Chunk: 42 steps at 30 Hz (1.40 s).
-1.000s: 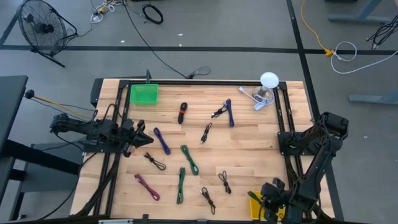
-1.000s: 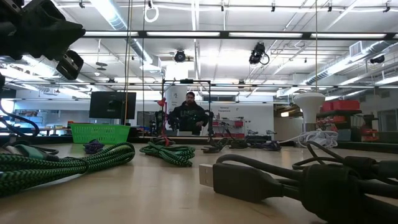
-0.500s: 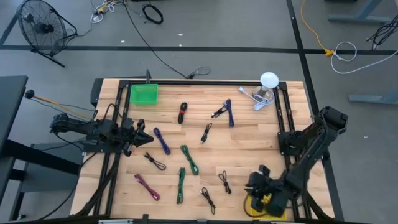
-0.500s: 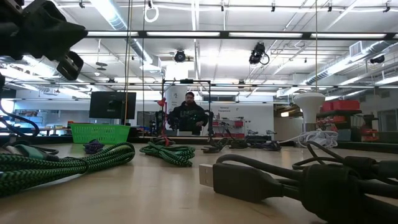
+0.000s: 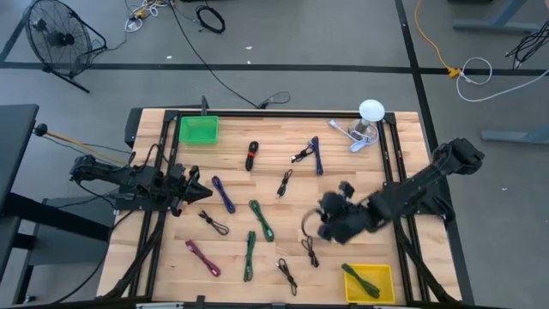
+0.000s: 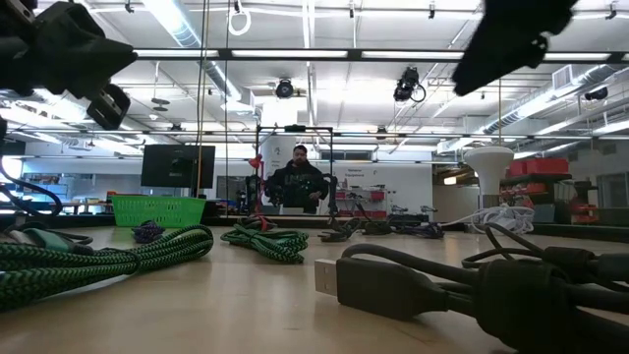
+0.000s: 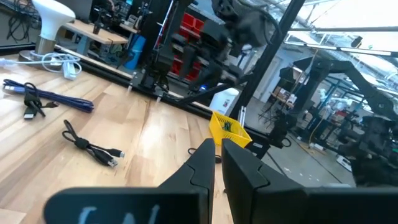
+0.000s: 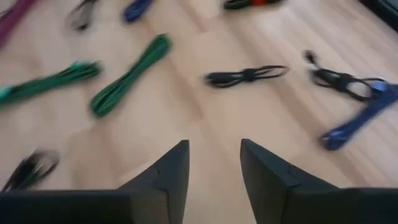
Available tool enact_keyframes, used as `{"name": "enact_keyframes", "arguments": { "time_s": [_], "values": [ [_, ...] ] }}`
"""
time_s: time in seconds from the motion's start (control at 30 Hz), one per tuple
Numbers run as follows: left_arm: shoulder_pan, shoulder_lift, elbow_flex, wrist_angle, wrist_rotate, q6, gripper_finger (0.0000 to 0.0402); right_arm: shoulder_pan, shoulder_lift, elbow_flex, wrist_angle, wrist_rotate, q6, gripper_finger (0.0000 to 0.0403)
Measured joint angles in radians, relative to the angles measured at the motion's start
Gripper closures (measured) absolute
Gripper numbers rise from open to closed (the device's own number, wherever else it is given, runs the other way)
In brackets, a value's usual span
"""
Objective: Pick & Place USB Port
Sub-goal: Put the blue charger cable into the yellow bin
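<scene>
While left gripper waits shut at left edge, right gripper hovers mid-table, jaws parted, empty (nothing between fingers). Nearest black cable lies just below-left of it, long axis running toward near edge; right arm nearer.

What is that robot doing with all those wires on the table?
It is sorting bundled USB cables into bins. The right gripper hangs over the middle of the wooden table, jaws open and holding nothing, above a black cable. A green cable already lies in the yellow bin at the near right corner. The left gripper waits at the left side, jaws shut and empty, beside a blue cable. The green basket sits at the far left corner.
</scene>
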Motion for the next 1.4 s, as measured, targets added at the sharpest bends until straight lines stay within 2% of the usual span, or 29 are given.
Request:
{"name": "enact_keyframes", "arguments": {
  "time_s": [0.23,0.33,0.57,0.97,1.4],
  "values": [
    [-0.041,0.0,0.0,-0.006,-0.063,0.018,0.0369,-0.246,-0.009,0.0,-0.031,-0.08,-0.049,0.0233],
    [-0.051,0.0,0.0,-0.006,-0.069,0.018,0.0369,-0.348,-0.009,0.0,-0.048,-0.084,-0.056,0.0222],
    [-0.058,0.0,0.0,-0.005,-0.076,0.023,0.0369,-0.522,0.001,0.0,-0.057,-0.142,-0.087,0.0204],
    [-0.058,0.0,0.0,-0.005,-0.076,0.024,0.0369,-0.649,0.167,0.0,-0.02,-0.208,-0.156,0.0173],
    [-0.058,0.0,0.0,-0.005,-0.076,0.031,0.0369,-0.743,0.304,0.0,-0.012,-0.266,-0.131,0.0149]
  ]
}}
